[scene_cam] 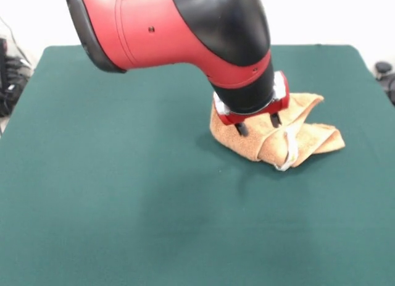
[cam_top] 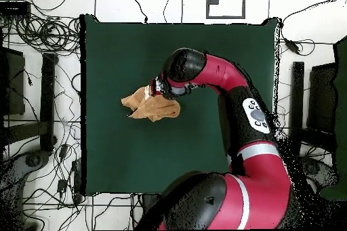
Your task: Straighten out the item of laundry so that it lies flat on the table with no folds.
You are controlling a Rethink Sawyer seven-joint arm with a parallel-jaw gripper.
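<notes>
The orange-tan towel [scene_cam: 305, 138] lies crumpled in a folded heap on the right part of the green table [scene_cam: 123, 187]. A white edge strip [scene_cam: 291, 151] shows at its near side. My gripper [scene_cam: 258, 125] points down onto the heap's left part. Its two dark fingers [scene_cam: 241, 129] stand apart, tips above the cloth. In the overhead view the towel [cam_top: 150, 108] lies left of the table's [cam_top: 115, 52] middle, and the gripper [cam_top: 157, 90] sits over its upper right edge. The arm hides part of the towel.
Cables and dark equipment [cam_top: 41, 45] lie on the floor around the table in the overhead view. Dark objects [scene_cam: 384, 73] show beyond the table's right edge in the front view. The arm [cam_top: 230, 86] reaches across the table's right half.
</notes>
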